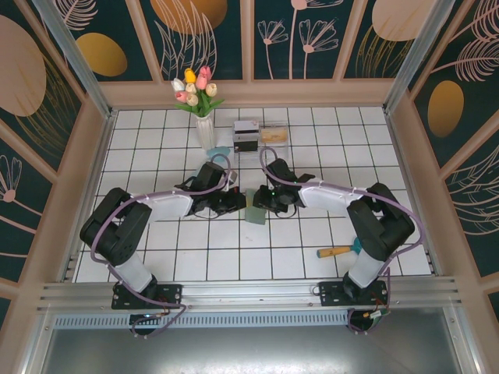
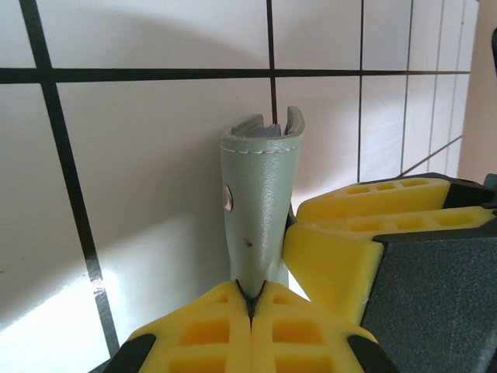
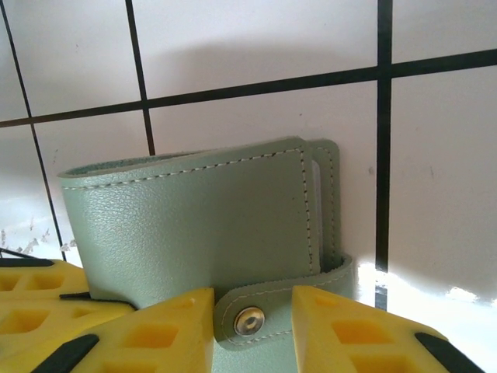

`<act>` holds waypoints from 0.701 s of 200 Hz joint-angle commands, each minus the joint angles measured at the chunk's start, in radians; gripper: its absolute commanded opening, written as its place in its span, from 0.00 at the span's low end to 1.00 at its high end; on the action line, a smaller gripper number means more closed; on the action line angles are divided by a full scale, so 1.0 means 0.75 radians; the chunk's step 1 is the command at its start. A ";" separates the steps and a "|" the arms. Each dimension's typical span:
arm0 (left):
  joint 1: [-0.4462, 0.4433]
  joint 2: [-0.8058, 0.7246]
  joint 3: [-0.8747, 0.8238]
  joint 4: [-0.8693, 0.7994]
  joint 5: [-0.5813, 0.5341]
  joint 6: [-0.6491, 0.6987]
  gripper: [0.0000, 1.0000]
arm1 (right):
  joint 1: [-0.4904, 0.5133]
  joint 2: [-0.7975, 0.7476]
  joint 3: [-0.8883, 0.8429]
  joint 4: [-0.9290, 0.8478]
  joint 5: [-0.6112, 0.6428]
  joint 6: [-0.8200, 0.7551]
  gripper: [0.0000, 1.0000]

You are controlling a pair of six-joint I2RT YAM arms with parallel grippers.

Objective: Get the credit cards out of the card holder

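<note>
Card holder (image 1: 256, 210) is in the middle of the tiled table (image 1: 156, 140), between the two grippers. It is closed, with its snap strap (image 3: 248, 320) fastened.

Left gripper (image 2: 250, 299) has its jaws fully closed on one edge of the card holder, so in the left wrist view the holder stands out from the fingers like a thin blade. I judge that this hold is there to fix the body of the holder while the other arm works on it.

Right gripper (image 3: 252, 301) is on the right side of the holder, and its jaws stand partly apart with the snap strap between them. The fingers look very close to the strap on both sides, but I cannot tell if they already press it. Probably the aim is to pull the strap and undo the snap, because nothing can come out before the holder opens.

As for the credit cards (image 3: 314, 206), a pale thin edge between the leaves may be one of them, but this is not sure. No card is out yet.
</note>
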 commanded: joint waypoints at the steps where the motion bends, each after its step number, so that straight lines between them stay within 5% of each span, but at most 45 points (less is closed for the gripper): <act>1: 0.004 -0.082 0.054 -0.104 -0.110 0.083 0.00 | -0.027 -0.068 -0.091 -0.139 0.146 -0.014 0.32; 64: 0.004 -0.064 0.058 -0.095 -0.098 0.079 0.00 | -0.100 -0.224 -0.092 -0.137 0.157 0.001 0.32; 140: 0.003 -0.055 0.054 -0.101 -0.086 0.076 0.00 | -0.058 -0.113 -0.044 0.019 -0.069 -0.032 0.51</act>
